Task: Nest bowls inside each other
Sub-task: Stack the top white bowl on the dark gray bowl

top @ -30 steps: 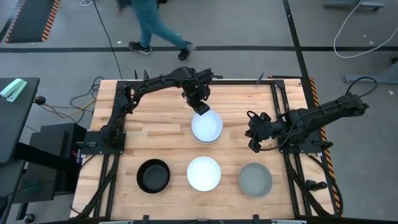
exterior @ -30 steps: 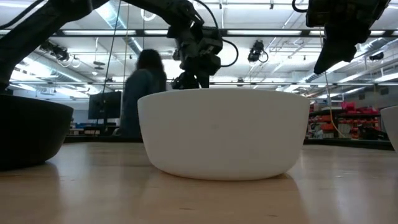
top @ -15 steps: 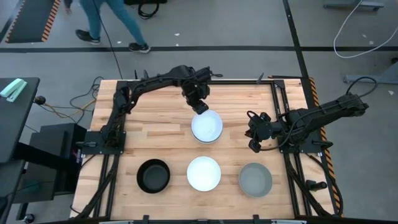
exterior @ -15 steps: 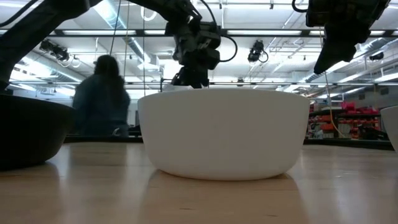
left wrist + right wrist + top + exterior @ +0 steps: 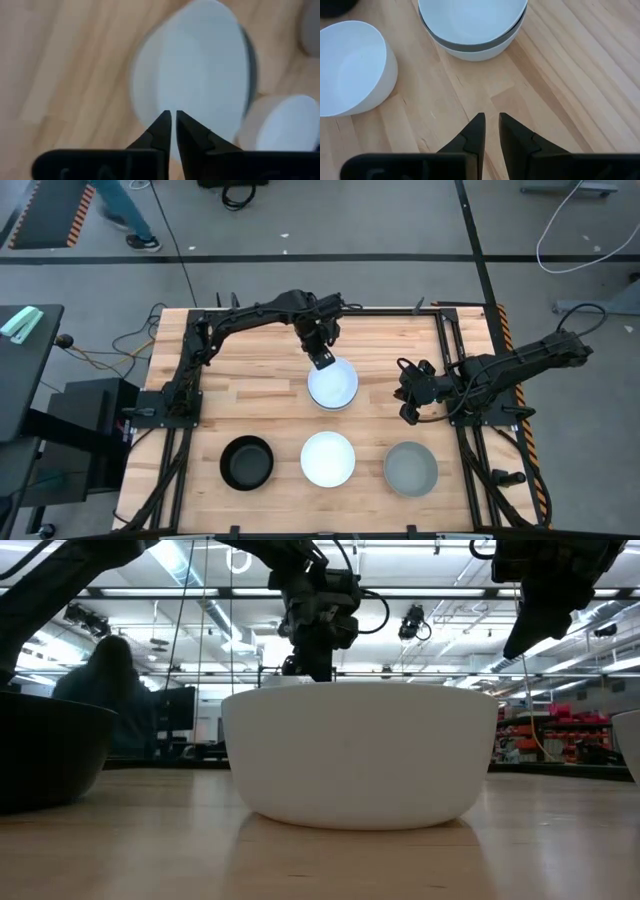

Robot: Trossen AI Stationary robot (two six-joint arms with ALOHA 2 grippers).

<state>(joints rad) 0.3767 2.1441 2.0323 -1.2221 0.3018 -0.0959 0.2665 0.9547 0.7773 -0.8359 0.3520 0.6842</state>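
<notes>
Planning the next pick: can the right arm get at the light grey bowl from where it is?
Probably yes: the right gripper hangs just beside the light grey bowl, with only bare table between them.

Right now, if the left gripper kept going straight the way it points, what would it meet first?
Probably the near rim of the nested stack, whose top bowl is white: the left gripper, fingers nearly closed, sits right at that edge. Depth is uncertain, so contact may already exist.

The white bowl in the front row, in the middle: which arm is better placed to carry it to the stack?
Probably the left. The left gripper is at the stack's far rim, straight behind the white bowl. The right gripper waits off to the side.
</notes>
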